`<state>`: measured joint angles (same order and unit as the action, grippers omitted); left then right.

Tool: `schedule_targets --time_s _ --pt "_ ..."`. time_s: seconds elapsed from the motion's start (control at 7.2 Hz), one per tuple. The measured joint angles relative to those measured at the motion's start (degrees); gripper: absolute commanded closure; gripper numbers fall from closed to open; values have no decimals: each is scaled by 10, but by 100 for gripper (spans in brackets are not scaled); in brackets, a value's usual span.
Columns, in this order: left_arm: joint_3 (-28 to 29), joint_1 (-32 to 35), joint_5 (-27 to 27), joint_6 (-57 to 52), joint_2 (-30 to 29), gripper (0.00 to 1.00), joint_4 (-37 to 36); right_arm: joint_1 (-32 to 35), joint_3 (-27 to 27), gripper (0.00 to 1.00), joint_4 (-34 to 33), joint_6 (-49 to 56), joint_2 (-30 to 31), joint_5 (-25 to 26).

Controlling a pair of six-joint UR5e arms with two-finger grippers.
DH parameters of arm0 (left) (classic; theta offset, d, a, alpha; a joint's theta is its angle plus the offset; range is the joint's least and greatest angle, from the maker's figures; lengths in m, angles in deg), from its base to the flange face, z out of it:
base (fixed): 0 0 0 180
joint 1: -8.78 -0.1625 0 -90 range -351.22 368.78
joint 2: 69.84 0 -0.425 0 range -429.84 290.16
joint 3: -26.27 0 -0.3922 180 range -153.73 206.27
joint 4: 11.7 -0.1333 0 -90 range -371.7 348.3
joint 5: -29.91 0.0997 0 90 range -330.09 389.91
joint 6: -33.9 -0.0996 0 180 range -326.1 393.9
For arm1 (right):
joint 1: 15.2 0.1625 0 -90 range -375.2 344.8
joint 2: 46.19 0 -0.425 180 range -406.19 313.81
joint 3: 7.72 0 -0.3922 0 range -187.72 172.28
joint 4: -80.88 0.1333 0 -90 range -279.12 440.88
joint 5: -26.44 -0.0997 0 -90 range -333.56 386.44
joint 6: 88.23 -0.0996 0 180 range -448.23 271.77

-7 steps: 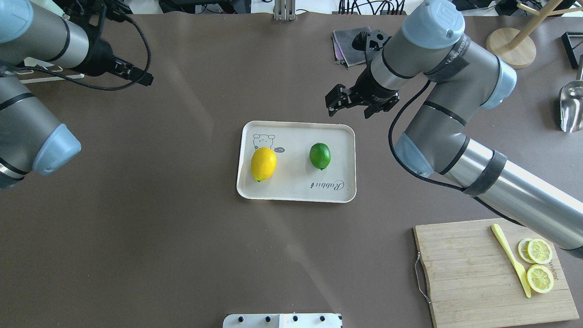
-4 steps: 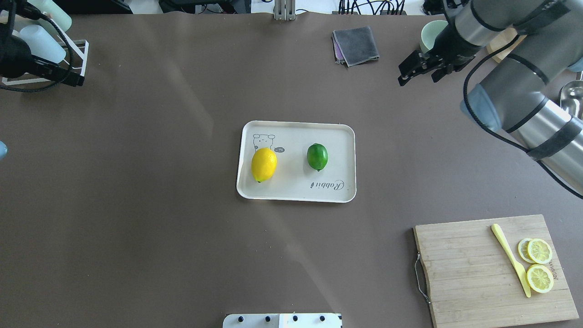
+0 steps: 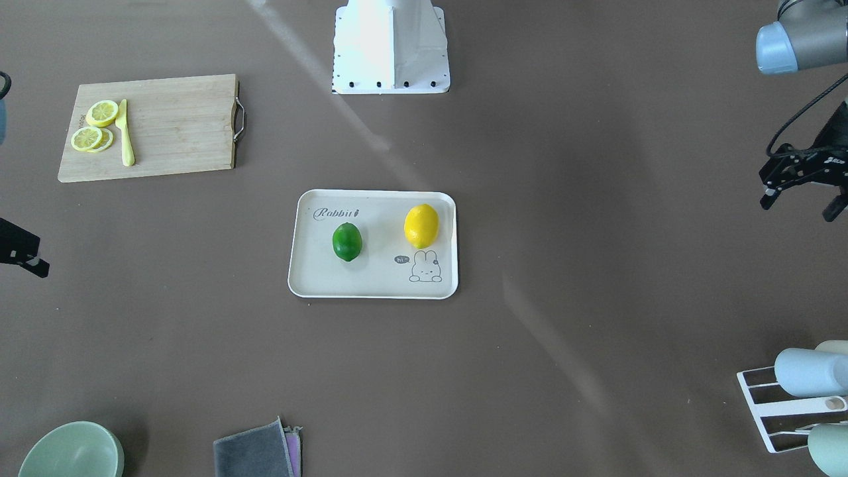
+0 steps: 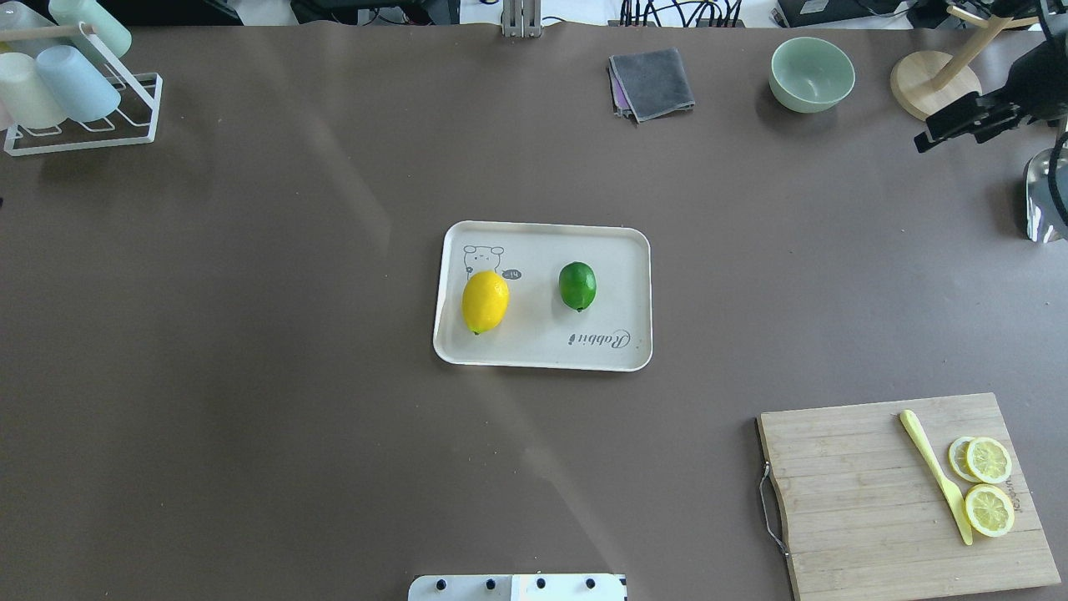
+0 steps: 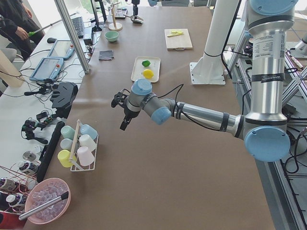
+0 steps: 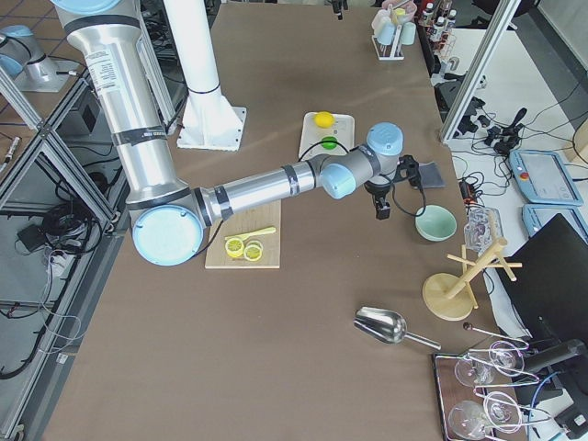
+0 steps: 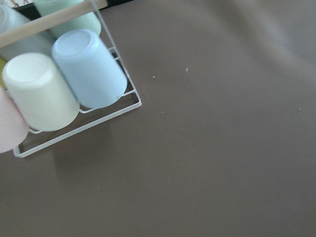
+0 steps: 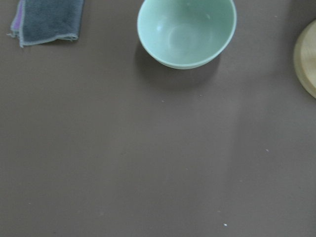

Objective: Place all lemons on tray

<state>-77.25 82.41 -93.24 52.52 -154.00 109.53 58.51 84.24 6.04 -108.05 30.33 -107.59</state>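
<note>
The cream tray lies mid-table, with its "Rabbit" script and bunny drawing showing. The yellow lemon and the green lemon both rest on it, apart from each other. They also show in the front-facing view: yellow lemon, green lemon, tray. My right gripper is open and empty, high at the far right near the bowl. My left gripper is open and empty, far out at the robot's left side. Neither wrist view shows fingers, tray or lemons.
A wooden cutting board with lemon slices and a pale yellow knife is front right. A green bowl, a grey cloth, a wooden stand and a metal scoop stand at the back right. A cup rack is back left.
Both arms have swung outward away from the tray, the right to the far right, the left out of the overhead view. The green lemon has shifted slightly left on the tray.
</note>
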Motion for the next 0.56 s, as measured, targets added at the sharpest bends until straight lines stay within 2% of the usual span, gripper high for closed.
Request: schedule_targets --time_s 0.28,0.56 --pt "2 95 -30 -103 43 2 -36 68 14 0 -88 141 36 11" --pt "2 181 -69 -164 43 2 -124 147 28 0 -213 267 57 12"
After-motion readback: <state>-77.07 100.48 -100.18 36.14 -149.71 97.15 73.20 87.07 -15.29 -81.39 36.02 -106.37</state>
